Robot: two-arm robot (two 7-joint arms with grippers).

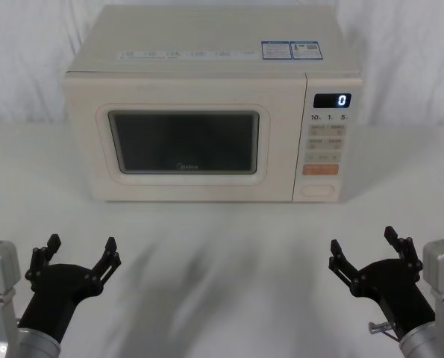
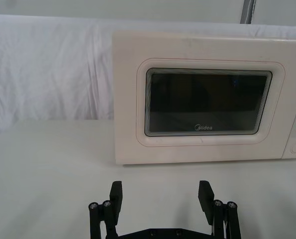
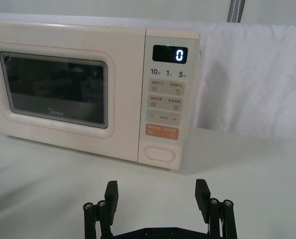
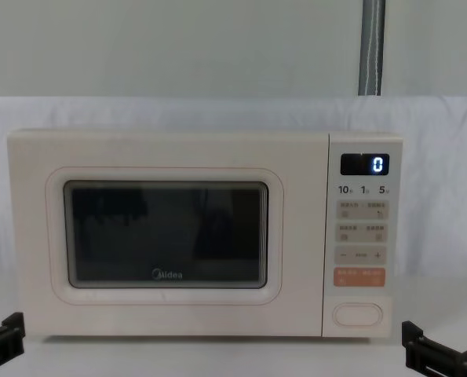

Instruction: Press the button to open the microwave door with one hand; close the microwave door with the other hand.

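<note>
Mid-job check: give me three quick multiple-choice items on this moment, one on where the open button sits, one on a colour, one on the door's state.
1. Where is the button on the control strip?
A. top
B. middle
C. bottom

2. What colour is the key just above it?
A. orange
B. green
C. blue

3. The microwave door is:
A. wide open
B. shut
C. removed

Answers: 1 C, it sits lowest, under the orange key. 2 A, plainly orange. 3 B, the door lies flush with the microwave front; left gripper and right gripper are open, near the table's front edge.
</note>
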